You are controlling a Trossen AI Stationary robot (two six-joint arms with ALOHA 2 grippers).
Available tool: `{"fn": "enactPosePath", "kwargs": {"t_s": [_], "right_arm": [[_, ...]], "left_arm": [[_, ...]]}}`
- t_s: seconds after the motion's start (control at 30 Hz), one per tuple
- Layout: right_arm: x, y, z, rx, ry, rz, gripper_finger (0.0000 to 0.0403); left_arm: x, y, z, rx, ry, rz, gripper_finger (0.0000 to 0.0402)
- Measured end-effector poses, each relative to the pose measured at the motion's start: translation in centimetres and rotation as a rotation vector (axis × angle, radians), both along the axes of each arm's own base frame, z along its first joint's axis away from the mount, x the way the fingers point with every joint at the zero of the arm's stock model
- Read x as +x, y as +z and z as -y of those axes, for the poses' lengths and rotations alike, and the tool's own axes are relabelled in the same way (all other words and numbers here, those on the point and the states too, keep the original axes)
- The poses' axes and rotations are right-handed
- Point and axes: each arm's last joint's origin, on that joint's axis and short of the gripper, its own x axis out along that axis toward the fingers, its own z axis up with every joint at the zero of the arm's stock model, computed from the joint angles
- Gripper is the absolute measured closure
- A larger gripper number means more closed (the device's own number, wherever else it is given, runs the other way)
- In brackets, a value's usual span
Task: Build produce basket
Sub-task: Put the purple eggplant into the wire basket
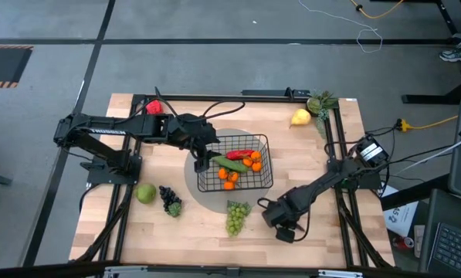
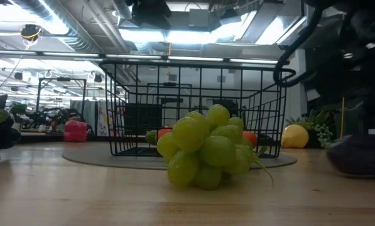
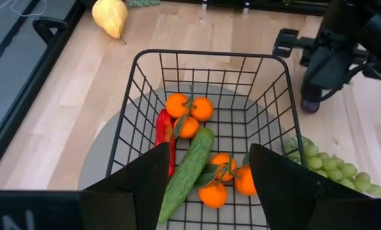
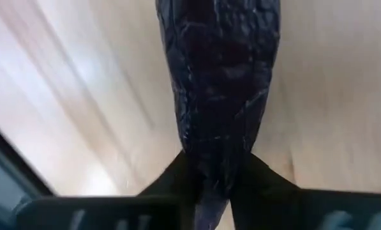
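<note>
Pale wooden planks make up the counter [image 1: 191,232], and a black wire-mesh rectangular basket [image 1: 262,140] stands on a grey round mat [image 1: 207,198] near its middle. Inside the basket lie small orange toy fruits [image 3: 189,115], a long green cucumber [image 3: 187,171] and a red chili [image 3: 164,131]. The left tool [image 1: 200,160] hangs over the basket's left rim with its two dark fingers [image 3: 139,185] well apart and nothing between them. The right tool [image 1: 280,222] is low at the counter near the front edge, right of a bunch of green grapes [image 1: 235,217]; its fingers are pinched together on the narrow end of a dark purple, wrinkled eggplant [image 4: 222,96], which lies on the wood. A green apple [image 1: 145,193] and a dark purple grape bunch [image 1: 171,201] sit toward the front left corner, a yellow pear [image 1: 299,117] near the far right corner, and a red pepper [image 1: 154,107] by the far left edge.
</note>
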Motion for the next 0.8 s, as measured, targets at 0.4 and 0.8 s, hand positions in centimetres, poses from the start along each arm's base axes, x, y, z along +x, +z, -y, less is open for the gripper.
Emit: {"fn": "enactPosePath", "kwargs": {"t_s": [0.4,0.8], "right_arm": [[-1.1,7.5,-1.1,-0.052,0.1,-0.315,0.0362],[1.5,19.0,0.5,-0.616,0.197,0.319,0.0356]], "left_arm": [[0.0,0.0,0.0,0.0,0.0,0.0,0.0192],[0.0,-0.1,0.0,0.0,0.0,-0.012,0.0192]]}}
